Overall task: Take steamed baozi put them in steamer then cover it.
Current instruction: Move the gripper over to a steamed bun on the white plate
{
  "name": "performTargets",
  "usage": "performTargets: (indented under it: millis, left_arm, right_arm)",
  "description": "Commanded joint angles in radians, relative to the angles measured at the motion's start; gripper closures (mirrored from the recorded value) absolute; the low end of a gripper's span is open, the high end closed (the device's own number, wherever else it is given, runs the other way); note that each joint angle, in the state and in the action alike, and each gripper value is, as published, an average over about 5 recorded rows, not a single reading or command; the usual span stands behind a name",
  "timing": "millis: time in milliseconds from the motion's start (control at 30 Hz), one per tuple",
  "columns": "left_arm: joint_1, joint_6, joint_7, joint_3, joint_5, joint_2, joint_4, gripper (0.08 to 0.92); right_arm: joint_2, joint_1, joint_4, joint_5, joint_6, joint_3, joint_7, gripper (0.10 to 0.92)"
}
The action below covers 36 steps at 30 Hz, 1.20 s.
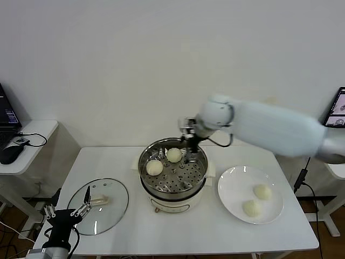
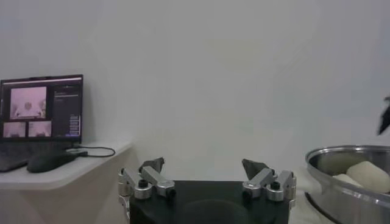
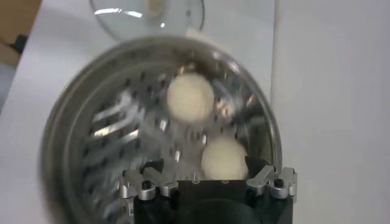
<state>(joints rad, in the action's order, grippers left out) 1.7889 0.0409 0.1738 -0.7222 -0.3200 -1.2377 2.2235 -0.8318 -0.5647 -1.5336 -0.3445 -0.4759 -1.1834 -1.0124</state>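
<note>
four baozi [image 1: 154, 168], one steamer [image 1: 200, 181], one cover [image 1: 116, 208], one plate [image 1: 232, 189]

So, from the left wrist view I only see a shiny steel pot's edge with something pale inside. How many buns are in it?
Observer: Two round cream-white dough buns lie on the perforated tray of the round stainless-steel steamer.
Visitor: Any others?
Observer: Two more buns sit on the flat white round plate, right of the steamer.
Visitor: What's the other arm doing?
Observer: The right gripper hangs open and empty over the steamer's far side.
</note>
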Motion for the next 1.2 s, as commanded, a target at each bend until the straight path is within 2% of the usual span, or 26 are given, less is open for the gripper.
performTargets:
  millis: [33, 233, 433, 867, 1200]
  left_arm:
    - [0.003, 0.0, 0.0, 0.009, 0.003, 0.0, -0.006, 0.177]
    - [0.009, 0.004, 0.0, 0.016, 0.009, 0.002, -0.017, 0.177]
    - [0.012, 0.004, 0.0, 0.023, 0.018, -0.001, -0.02, 0.177]
    - [0.015, 0.004, 0.0, 0.022, 0.025, -0.005, -0.031, 0.177]
    - [0.014, 0.004, 0.0, 0.009, 0.026, -0.005, -0.041, 0.177]
  right_arm:
    - [0.389, -0.017, -0.168, 0.166, 0.148, 0.017, -0.172, 0.202]
    - [0.505, 0.075, -0.214, 0.261, 0.173, 0.031, -0.153, 0.203]
    - [0.537, 0.21, -0.214, 0.378, 0.19, 0.058, -0.129, 0.203]
    - [0.525, 0.645, -0.177, 0.485, 0.191, 0.345, -0.089, 0.203]
    - [0.44, 0.798, -0.106, 0.516, 0.193, 0.465, -0.045, 0.202]
